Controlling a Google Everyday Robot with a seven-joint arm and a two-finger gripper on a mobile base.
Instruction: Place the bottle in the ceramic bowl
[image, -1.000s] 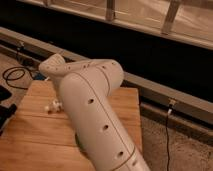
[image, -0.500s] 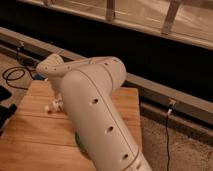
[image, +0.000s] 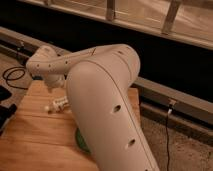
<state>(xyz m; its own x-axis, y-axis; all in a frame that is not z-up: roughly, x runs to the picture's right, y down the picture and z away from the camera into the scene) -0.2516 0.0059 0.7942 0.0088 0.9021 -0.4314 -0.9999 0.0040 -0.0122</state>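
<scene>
Pale wood made up the worktop (image: 30, 135), and the small white bottle (image: 59, 104) lay on its side on it, left of centre in the frame, just under the hand (image: 55, 86). The hand hung from the wrist in the upper left, spread wide and gripping nothing, as far as I could judge. The dark green ceramic bowl (image: 80, 141) showed only as a sliver at lower centre, mostly hidden behind the bulky white arm (image: 107, 100), near the bottle but apart from it.

The pick-up looked not yet done. To do it well, I'd have come straight down across the bottle's narrow body near its middle, since a lying bottle can roll away. Room was fair: bare boards ran left and toward the bottom of the frame, while the worktop's far edge sat close behind the hand, with a black cable (image: 12, 75) on the floor beyond at far left.
</scene>
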